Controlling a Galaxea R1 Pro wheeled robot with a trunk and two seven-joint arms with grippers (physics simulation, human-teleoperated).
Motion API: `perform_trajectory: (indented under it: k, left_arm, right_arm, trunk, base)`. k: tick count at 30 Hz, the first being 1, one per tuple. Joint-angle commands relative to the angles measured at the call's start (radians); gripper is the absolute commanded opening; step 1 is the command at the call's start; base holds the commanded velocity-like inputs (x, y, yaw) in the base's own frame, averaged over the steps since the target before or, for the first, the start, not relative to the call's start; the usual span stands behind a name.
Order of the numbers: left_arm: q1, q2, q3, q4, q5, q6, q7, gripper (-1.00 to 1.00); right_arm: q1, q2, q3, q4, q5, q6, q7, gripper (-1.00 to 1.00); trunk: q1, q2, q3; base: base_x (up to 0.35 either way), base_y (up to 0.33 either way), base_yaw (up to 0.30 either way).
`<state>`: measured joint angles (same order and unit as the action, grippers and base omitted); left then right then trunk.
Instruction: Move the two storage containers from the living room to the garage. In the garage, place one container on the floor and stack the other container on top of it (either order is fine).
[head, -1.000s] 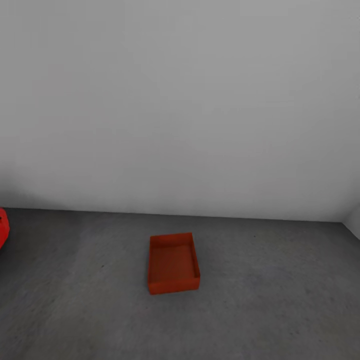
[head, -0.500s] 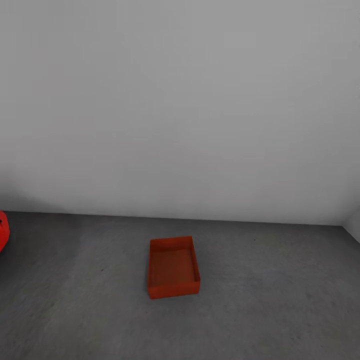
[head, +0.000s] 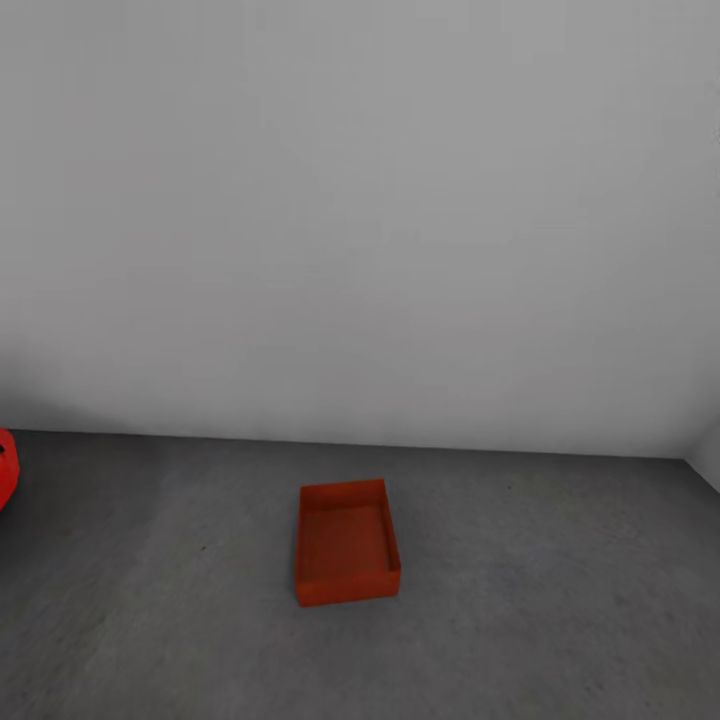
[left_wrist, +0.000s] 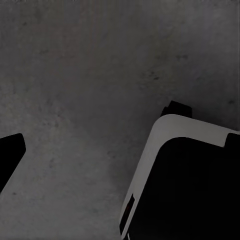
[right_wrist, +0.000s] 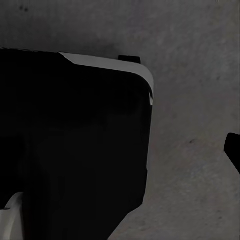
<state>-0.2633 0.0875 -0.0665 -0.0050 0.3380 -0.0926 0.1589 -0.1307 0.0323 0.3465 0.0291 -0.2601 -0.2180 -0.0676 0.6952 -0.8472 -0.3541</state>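
One storage container (head: 347, 541), an orange-red topless box, rests alone on the dark grey concrete floor (head: 540, 600) of the garage, a little way out from the pale grey wall (head: 360, 220). It holds nothing. The other container is out of view. In the left wrist view my left gripper (left_wrist: 122, 146) is open over bare floor, one black fingertip (left_wrist: 11, 152) at the picture's edge. My right gripper (right_wrist: 120, 150) is open too, with one fingertip (right_wrist: 233, 150) at the edge. Neither holds anything.
A sliver of the red car (head: 5, 470) shows at the far left. The wall turns a corner at the far right (head: 705, 455). Both wrist views catch my own black and white base (left_wrist: 185, 185) (right_wrist: 75, 140) close below the grippers.
The whole head picture has slid down slightly, so the camera has moved. The container has not shifted on the floor.
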Motion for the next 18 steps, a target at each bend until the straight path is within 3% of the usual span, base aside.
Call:
perform_trajectory:
  k: [1, 18]
  left_arm:
    - [-0.001, 0.0, -0.007, 0.0, 0.007, -0.003, 0.002, 1.0]
    - [-0.001, 0.001, -0.007, 0.0, 0.01, -0.002, 0.002, 1.0]
  right_arm:
    - [-0.001, 0.0, 0.008, 0.003, -0.008, -0.005, -0.001, 1.0]
    - [-0.001, -0.002, 0.009, 0.003, -0.006, 0.001, 0.006, 1.0]
  trunk:
    - [0.0, -0.001, 0.001]
    - [0.0, -0.001, 0.029]
  base:
    - [0.0, 0.0, 0.0]
    - [0.0, 0.0, 0.0]
